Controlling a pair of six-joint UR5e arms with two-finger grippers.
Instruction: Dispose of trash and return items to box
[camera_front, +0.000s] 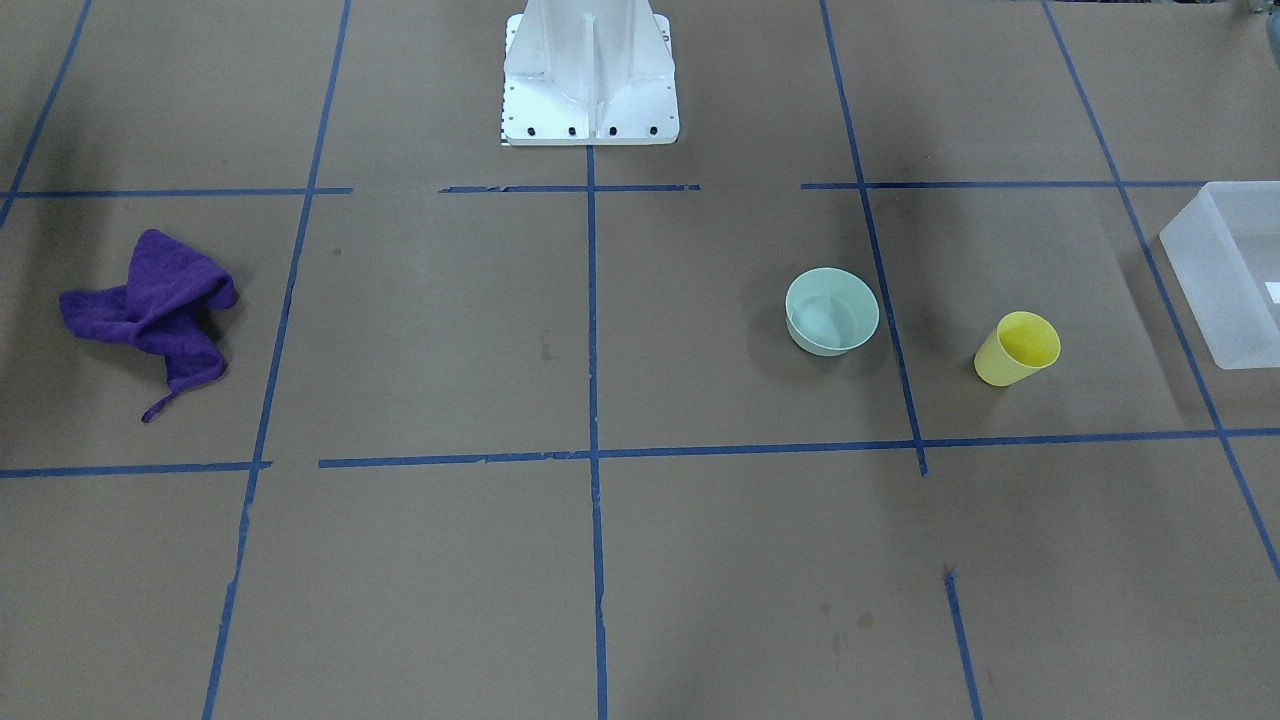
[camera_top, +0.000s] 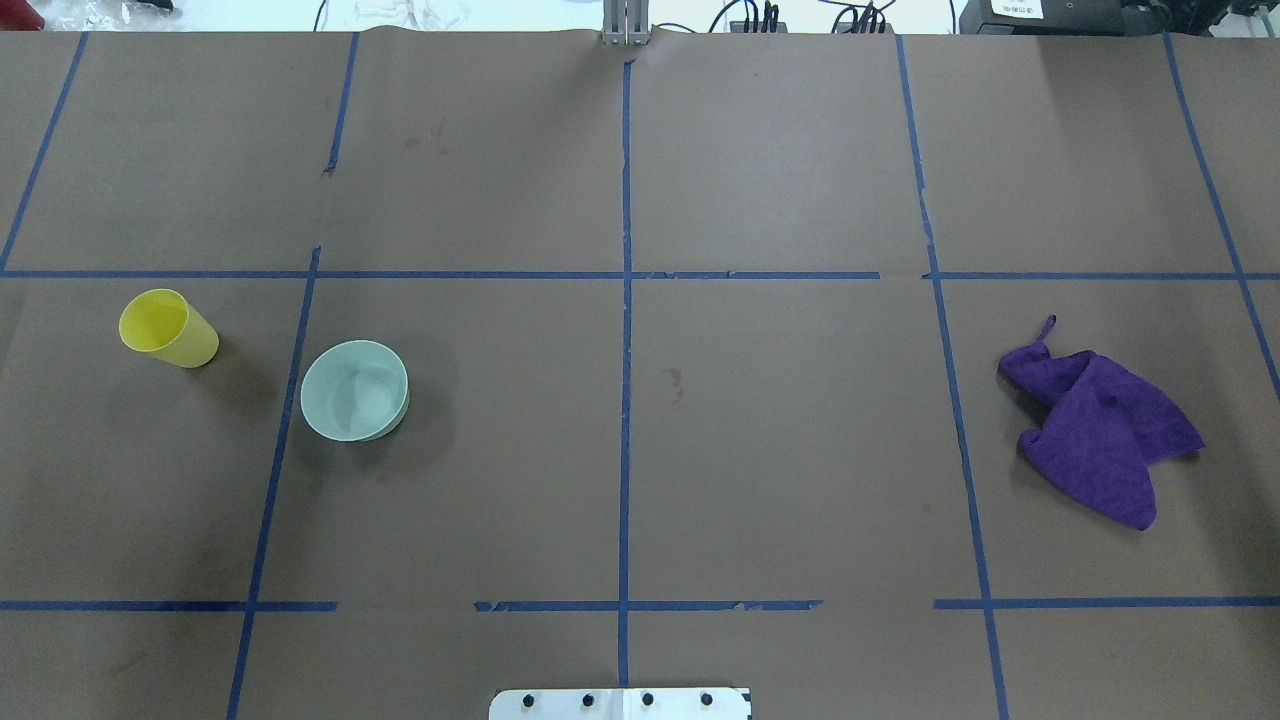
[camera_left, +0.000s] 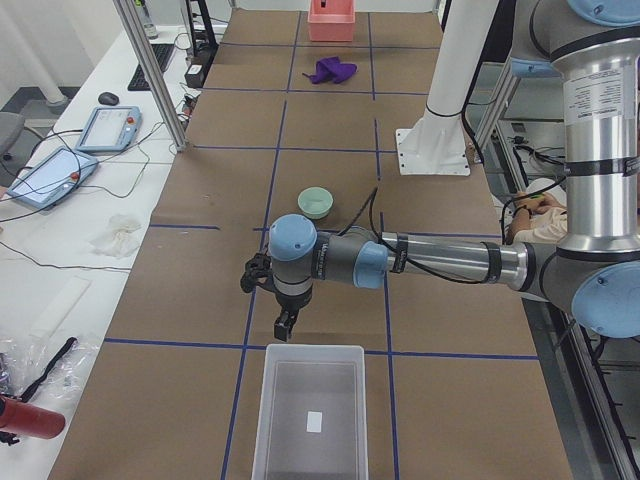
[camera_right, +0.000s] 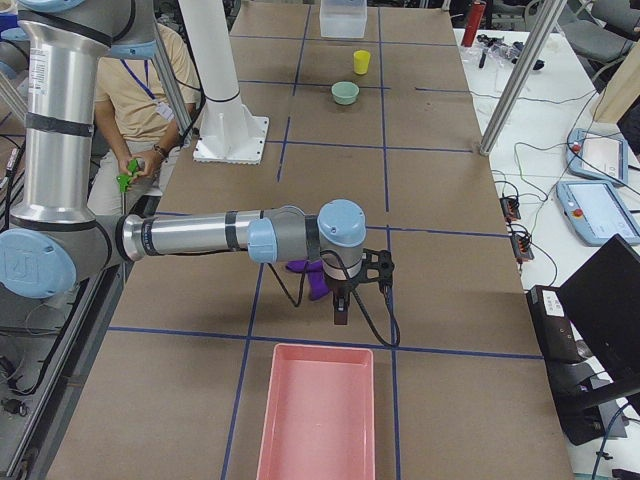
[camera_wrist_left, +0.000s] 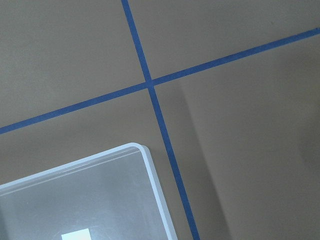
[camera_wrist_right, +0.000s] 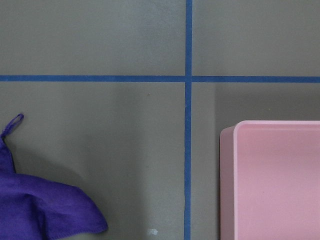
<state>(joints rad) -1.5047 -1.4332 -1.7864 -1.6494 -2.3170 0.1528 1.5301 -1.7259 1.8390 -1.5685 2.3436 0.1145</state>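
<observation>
A yellow cup (camera_front: 1018, 348) stands upright on the brown table, also in the overhead view (camera_top: 168, 328). A mint-green bowl (camera_front: 832, 311) sits beside it toward the table's middle (camera_top: 354, 390). The frosted white box (camera_front: 1200, 272) stands at the robot's left end of the table, with a small white label inside. My left gripper (camera_left: 285, 325) hangs just before the box's near rim (camera_left: 312, 348); the wrist view shows one box corner (camera_wrist_left: 150, 170). My right gripper (camera_right: 340, 315) hangs at the other end. I cannot tell whether either is open or shut.
A crumpled purple cloth (camera_top: 1100, 430) lies at the robot's right end, also in the right wrist view (camera_wrist_right: 40, 210). A pink bin (camera_right: 315, 348) stands beyond it at that table end (camera_wrist_right: 235, 135). The white pedestal base (camera_front: 590, 80) is at the back centre. A person sits behind the robot.
</observation>
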